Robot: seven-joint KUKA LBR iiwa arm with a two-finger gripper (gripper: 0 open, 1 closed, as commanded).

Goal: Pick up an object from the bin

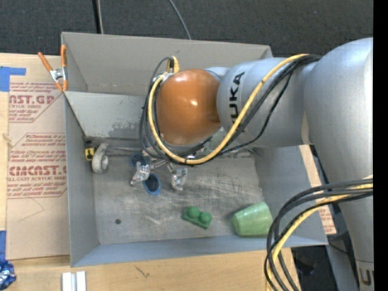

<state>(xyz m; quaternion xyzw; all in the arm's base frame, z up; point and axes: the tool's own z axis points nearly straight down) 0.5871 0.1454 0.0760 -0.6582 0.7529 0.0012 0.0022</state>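
Currently hanging low in the grey bin [79,223], showing the claw [159,176] with fingers apart, straddling a small blue piece [151,187] lying mid-floor, its long axis being unclear, dark green block [197,217] lying nearer the front wall.

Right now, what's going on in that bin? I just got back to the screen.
The arm reaches in from the right, and its gripper is low over the bin floor, left of the middle, fingers apart. A small blue thing lies between them, nearer the one on the view's left; nothing is clamped yet. A white ring lies by the left wall, and a dark green block and a pale green lump lie near the front wall, apart from the gripper.
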